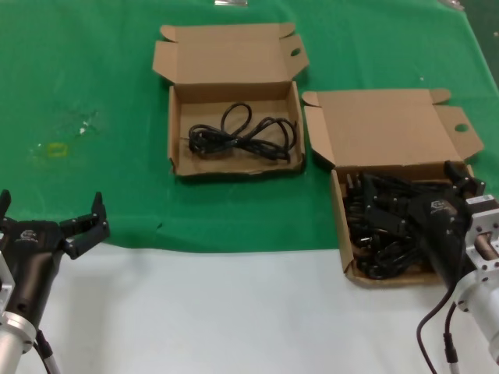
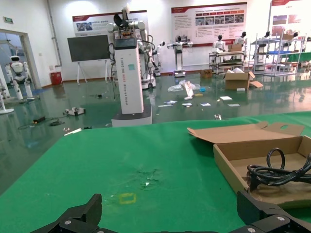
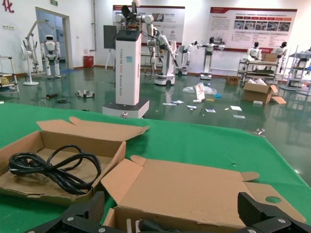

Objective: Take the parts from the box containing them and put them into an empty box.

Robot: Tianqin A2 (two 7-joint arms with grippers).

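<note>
My right gripper [image 1: 460, 181] hangs fingers apart over the full box [image 1: 343, 226] of cords [image 1: 382, 222]. Left of that box, the other box [image 1: 178, 132] holds one cord [image 1: 242, 134]. Left gripper [image 1: 54, 214] idles spread, far left of it.

Two boxes are sitting on the surface [image 1: 93, 78]. The farther box [image 1: 234, 128], lying to the left, is holding one cord [image 1: 242, 136]. The nearer box [image 1: 390, 202], just beside it on the right, is holding a heap of cords [image 1: 382, 222].
</note>
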